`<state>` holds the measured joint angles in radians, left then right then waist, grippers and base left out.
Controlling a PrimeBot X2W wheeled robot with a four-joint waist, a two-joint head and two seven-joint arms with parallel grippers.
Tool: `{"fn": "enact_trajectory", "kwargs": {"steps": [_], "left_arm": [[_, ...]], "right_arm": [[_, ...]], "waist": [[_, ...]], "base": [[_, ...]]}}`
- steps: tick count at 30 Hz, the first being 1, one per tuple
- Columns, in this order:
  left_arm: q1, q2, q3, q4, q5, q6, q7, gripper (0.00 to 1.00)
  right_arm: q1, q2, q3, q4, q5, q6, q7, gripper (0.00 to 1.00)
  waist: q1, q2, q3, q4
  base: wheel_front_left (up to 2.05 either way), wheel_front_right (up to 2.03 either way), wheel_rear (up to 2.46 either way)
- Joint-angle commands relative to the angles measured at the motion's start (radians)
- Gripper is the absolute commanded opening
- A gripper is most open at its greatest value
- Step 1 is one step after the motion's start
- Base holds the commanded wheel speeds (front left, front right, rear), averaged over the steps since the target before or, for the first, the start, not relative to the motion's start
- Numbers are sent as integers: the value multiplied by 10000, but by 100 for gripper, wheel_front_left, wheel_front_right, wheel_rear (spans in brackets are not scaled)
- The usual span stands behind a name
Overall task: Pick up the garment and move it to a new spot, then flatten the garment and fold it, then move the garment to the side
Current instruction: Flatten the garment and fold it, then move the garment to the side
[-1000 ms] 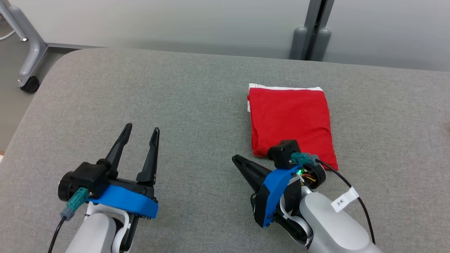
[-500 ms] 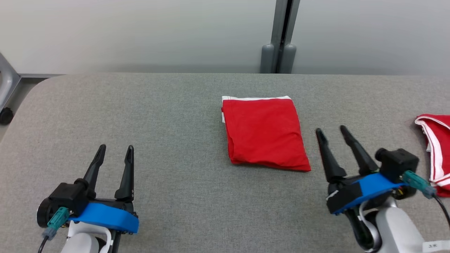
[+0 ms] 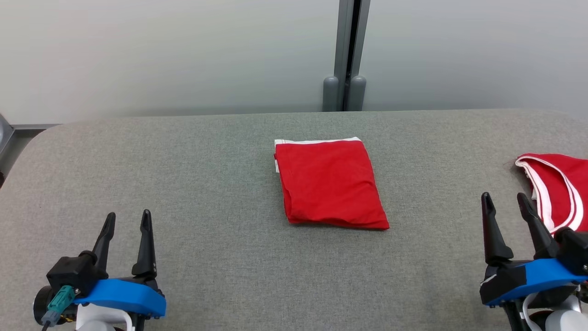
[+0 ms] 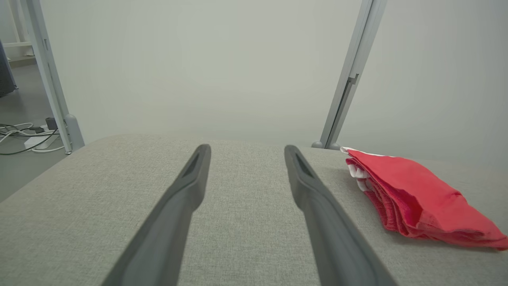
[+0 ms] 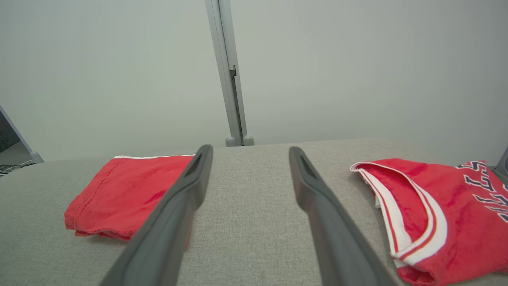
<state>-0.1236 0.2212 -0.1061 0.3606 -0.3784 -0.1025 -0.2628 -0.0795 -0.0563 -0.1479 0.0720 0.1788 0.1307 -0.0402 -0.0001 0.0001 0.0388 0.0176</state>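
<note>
Midway along the grey fabric-covered table [image 3: 206,174] lies the folded red garment [image 3: 330,184], flat, well apart from both grippers. Near the front edge, the left gripper [image 3: 128,214] and right gripper [image 3: 504,195] hold their jaws apart and empty. At the right edge, just beside the right gripper, lies a red jersey with white trim [image 3: 558,184].

A grey fabric tabletop [image 3: 183,161] fronts a pale wall [image 3: 138,46] split by a grey post [image 3: 343,46].
</note>
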Motion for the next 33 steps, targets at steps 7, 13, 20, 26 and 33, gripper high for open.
{"fn": "enact_trajectory", "kwargs": {"steps": [7,13,20,26,33], "left_arm": [[-9,-1,107,311,146,-59,-22,100],[-66,-42,81,431,193,-114,-22,100],[-154,-20,71,532,253,-172,-22,100],[-254,-11,30,589,284,-198,-22,100],[-313,-61,-7,630,312,-218,-22,100]], "right_arm": [[389,-56,311,-142,-140,1,52,100],[478,-135,456,129,-52,1,-71,100],[421,-156,564,545,84,1,-188,100],[295,-194,635,810,199,1,-259,100],[227,-175,705,1066,262,1,-250,100]], "waist": [[1,-1,-148,-27],[1,-1,-157,42],[1,-1,-160,80],[1,-1,-165,46],[1,-1,-123,86]], "base": [[0,0,0],[0,0,0],[0,0,0],[0,0,0],[0,0,0]]}}
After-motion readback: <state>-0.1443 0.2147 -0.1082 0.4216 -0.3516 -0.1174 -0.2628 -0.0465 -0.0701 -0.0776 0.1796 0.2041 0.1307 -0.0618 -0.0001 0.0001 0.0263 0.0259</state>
